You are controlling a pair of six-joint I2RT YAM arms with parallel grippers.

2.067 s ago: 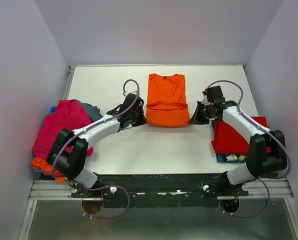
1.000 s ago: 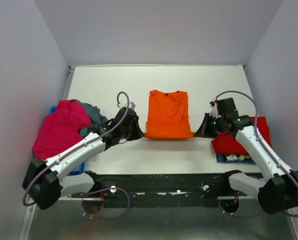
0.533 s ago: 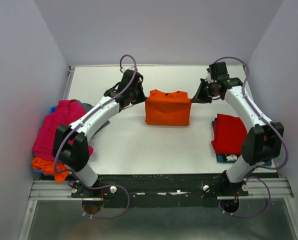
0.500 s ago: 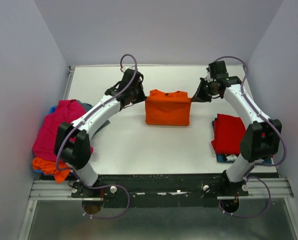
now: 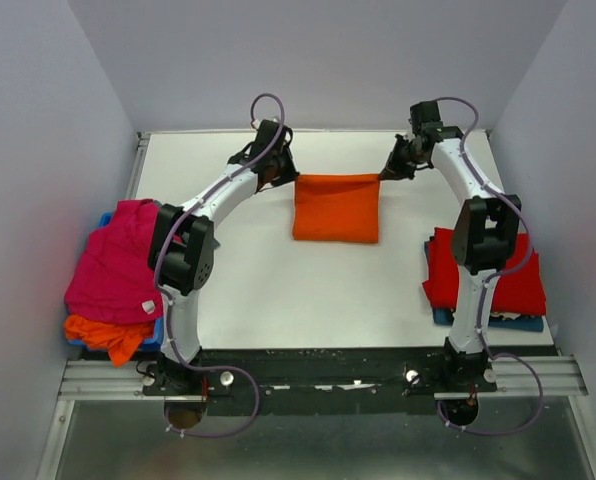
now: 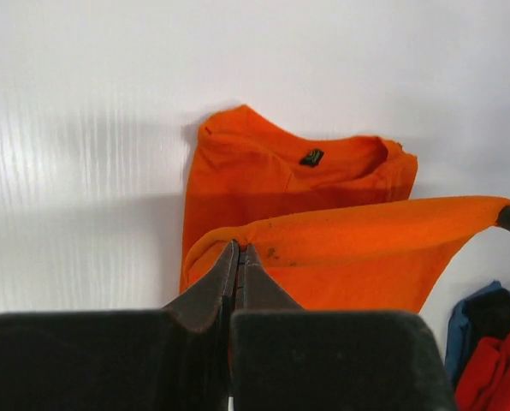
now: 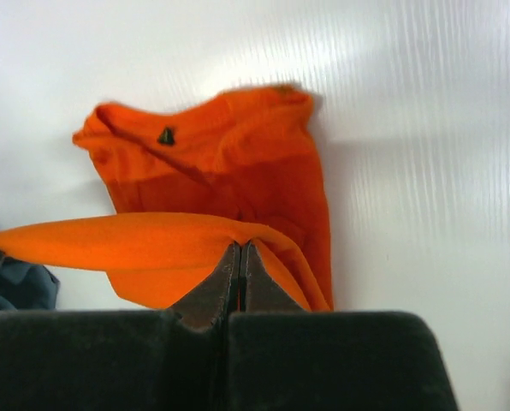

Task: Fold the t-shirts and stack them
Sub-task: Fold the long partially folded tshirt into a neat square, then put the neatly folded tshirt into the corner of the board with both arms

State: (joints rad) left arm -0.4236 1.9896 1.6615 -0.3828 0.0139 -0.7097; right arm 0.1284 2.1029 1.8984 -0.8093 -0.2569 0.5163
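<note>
A bright orange t-shirt [image 5: 336, 207] lies mid-table, its near part folded up and over toward the far edge. My left gripper [image 5: 281, 177] is shut on its left corner, which shows pinched in the left wrist view [image 6: 239, 247]. My right gripper [image 5: 388, 173] is shut on its right corner, also seen in the right wrist view [image 7: 240, 246]. Both hold the folded edge stretched taut above the collar part [image 6: 311, 158]. A folded red t-shirt [image 5: 478, 272] lies at the right. A magenta pink t-shirt [image 5: 118, 262] tops a pile at the left, with another orange one [image 5: 106, 333] under it.
A blue item [image 5: 498, 321] lies under the red shirt near the right front. Blue cloth [image 5: 158, 332] peeks out under the left pile. Grey walls close in the table [image 5: 278, 290] at the back and both sides.
Both grippers have carried the orange shirt's near edge away from me toward the collar, folding the shirt shorter. The arms are stretched farther toward the back wall.
</note>
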